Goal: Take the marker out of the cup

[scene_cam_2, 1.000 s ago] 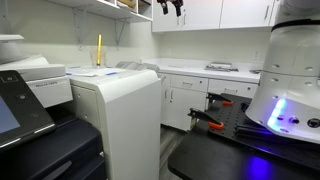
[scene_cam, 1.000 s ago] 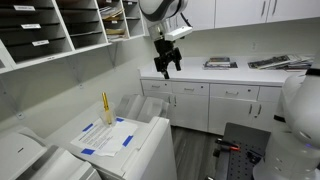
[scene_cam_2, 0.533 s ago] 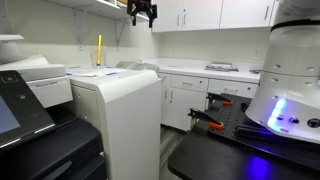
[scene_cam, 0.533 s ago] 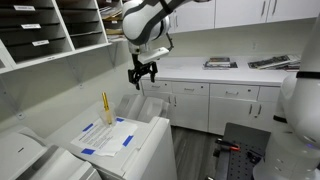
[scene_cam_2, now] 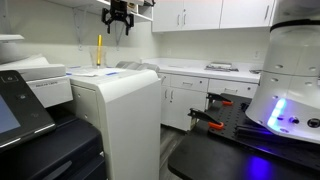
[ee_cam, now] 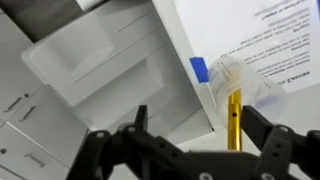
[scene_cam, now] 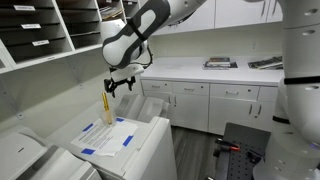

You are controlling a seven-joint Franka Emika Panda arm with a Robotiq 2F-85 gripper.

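Observation:
The yellow-gold marker (scene_cam: 105, 102) stands upright in a small clear cup (scene_cam: 107, 119) on top of a white printer. It also shows in an exterior view (scene_cam_2: 99, 50) and in the wrist view (ee_cam: 233, 120), where it rises out of the clear cup (ee_cam: 232, 78). My gripper (scene_cam: 120, 86) is open and empty. It hangs above the marker and a little to one side of it, not touching it, as an exterior view (scene_cam_2: 119, 14) also shows. In the wrist view the marker lies just inside one of the open fingers (ee_cam: 200, 140).
The printer top (scene_cam: 128, 140) carries a white sheet held by blue tape strips (scene_cam: 126, 139). Wall shelves with paper trays (scene_cam: 60, 35) stand behind it. A counter with cabinets (scene_cam: 210, 90) runs along the back. A white machine (scene_cam_2: 290, 70) stands to the side.
The arm has swung from above the counter toward the printer and come lower, ending close above the marker. The gripper stayed open. The marker and cup have not moved.

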